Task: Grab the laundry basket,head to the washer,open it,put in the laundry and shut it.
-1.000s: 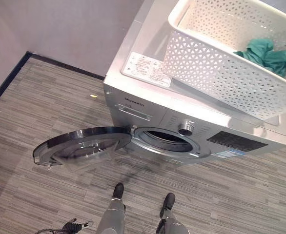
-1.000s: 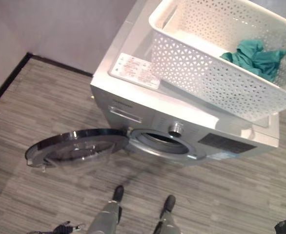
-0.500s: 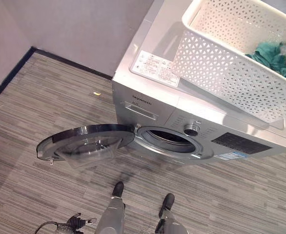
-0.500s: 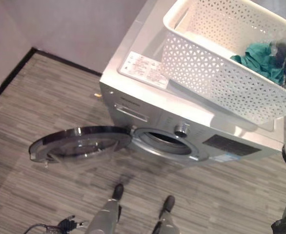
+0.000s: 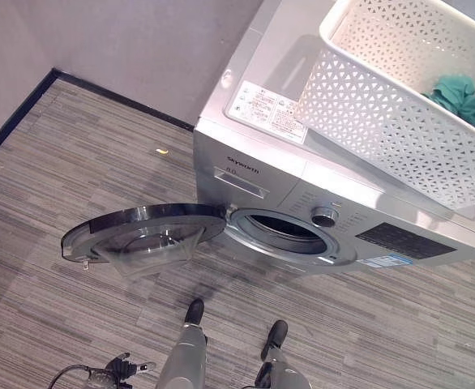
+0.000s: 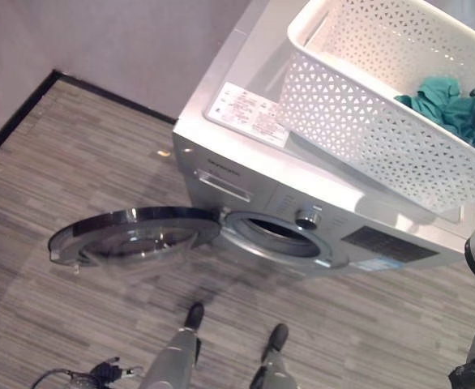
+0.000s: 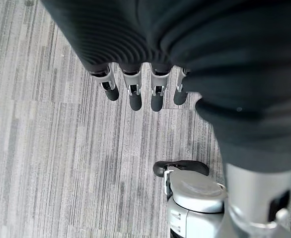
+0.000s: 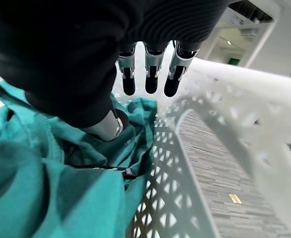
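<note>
Washer with door swung open at 9 o'clock; basket on top.
The white laundry basket sits on the washer's lid, teal laundry at its 3 o'clock end. The right hand hangs over the laundry, fingers relaxed, gripping nothing. The left hand hangs over the floor, fingers straight.

Perforated plastic basket; teal cloth; glossy metal washer.
</note>
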{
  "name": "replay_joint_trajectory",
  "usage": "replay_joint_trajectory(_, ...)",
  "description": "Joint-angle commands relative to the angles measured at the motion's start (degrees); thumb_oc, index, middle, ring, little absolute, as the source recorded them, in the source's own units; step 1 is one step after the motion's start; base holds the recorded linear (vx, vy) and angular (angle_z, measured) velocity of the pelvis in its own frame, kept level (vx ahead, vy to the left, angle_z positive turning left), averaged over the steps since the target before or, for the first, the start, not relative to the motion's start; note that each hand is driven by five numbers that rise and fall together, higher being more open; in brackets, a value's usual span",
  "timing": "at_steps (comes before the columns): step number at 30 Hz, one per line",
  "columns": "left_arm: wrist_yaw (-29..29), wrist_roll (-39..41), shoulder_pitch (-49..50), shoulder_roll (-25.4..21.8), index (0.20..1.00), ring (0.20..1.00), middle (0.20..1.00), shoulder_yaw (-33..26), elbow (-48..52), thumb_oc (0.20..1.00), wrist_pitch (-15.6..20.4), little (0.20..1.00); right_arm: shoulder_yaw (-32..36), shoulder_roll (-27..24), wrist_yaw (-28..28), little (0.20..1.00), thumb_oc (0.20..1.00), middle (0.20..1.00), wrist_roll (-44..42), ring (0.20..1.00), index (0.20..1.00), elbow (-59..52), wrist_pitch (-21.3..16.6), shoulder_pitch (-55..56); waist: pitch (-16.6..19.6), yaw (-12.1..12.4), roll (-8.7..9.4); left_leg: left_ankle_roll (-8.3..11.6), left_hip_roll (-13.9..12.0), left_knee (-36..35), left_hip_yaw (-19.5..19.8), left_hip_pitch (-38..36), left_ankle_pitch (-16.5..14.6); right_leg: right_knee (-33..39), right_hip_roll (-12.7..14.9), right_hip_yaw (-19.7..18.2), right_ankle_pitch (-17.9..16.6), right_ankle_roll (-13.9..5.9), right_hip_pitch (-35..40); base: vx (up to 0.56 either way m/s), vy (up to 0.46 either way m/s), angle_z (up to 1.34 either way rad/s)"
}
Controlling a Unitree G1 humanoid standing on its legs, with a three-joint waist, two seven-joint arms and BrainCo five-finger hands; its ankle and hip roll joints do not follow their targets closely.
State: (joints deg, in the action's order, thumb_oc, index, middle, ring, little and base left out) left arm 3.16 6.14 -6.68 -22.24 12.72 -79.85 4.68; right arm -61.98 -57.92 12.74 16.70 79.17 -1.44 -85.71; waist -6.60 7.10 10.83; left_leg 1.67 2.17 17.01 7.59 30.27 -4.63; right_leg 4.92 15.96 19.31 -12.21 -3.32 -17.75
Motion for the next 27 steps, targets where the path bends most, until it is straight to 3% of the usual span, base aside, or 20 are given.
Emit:
replay_joint_trajectory(1,0.36,-1.8,0.1,0.2,1.0,1.0,1.0,3.96,-1.82,1.0,-0.96,1.0,-5.15,-1.78,-1.0,1.0,1.0,1.0,2.17,1.0,1.0,0.11,1.13,-6.5,-2.06,2.2,-1.51,1.14,-1.93,-22.01,1.38,-10.88,10.42,0.08,2.84,-0.69,1.05,-9.83,8.93,0.0,0.0,0.0)
replay_joint_trajectory(11,1.02,-1.64,0.31,0.38,1.0,1.0,1.0,4.66,-1.7,1.0,-1.04,1.0,-2.66,-0.31,2.96,1.0,1.0,1.0,-4.07,1.0,1.0,-0.53,1.45,-4.17,-2.64,1.81,-2.26,1.03,-2.49,-22.01,0.23,-11.27,10.48,0.08,2.48,-1.91,1.3,-9.52,8.12,-0.01,0.001,-0.03)
replay_joint_trajectory(19,1.24,-2.14,0.35,0.69,1.0,1.0,1.0,4.86,-1.68,1.0,-1.35,1.0,-5.07,1.67,4.14,1.0,1.0,1.0,0.25,1.0,1.0,-1.4,1.66,-3.8,-2.74,1.58,-2.77,0.99,-2.66,-22.01,-0.34,-11.0,10.76,0.08,2.35,-2.58,1.37,-9.42,7.24,-0.01,-0.001,-0.06)
replay_joint_trajectory(20,1.15,-1.99,0.14,0.71,1.0,1.0,1.0,4.6,-1.87,1.0,-1.45,1.0,-5.25,1.85,4.42,0.573,0.573,0.573,0.87,0.573,0.573,-1.81,1.82,-3.55,-2.76,1.47,-2.82,0.99,-2.72,-21.99,-0.4,-10.94,10.8,0.08,2.34,-2.69,1.4,-9.36,7.13,-0.01,0.002,-0.05)
replay_joint_trajectory(22,1.16,-1.91,0.13,0.87,1.0,1.0,1.0,4.48,-2.0,1.0,-1.54,1.0,-5.09,2.05,4.32,0.2,0.2,0.2,0.91,0.2,0.2,-2.24,1.86,-3.41,-2.66,1.37,-2.83,0.99,-2.73,-22.01,-0.48,-10.9,10.76,0.08,2.35,-2.74,1.41,-9.35,7.03,0.01,-0.001,-0.04)
replay_joint_trajectory(27,0.79,-1.5,0.07,1.33,1.0,1.0,1.0,4.24,-2.17,1.0,-1.71,1.0,-3.83,2.38,2.66,0.2,0.2,0.2,1.0,0.2,0.2,-3.31,2.32,-3.24,-2.44,0.93,-2.92,0.94,-2.72,-22.01,-0.62,-10.94,10.61,0.08,2.17,-3.03,1.48,-9.21,6.93,0.0,0.0,-0.01)
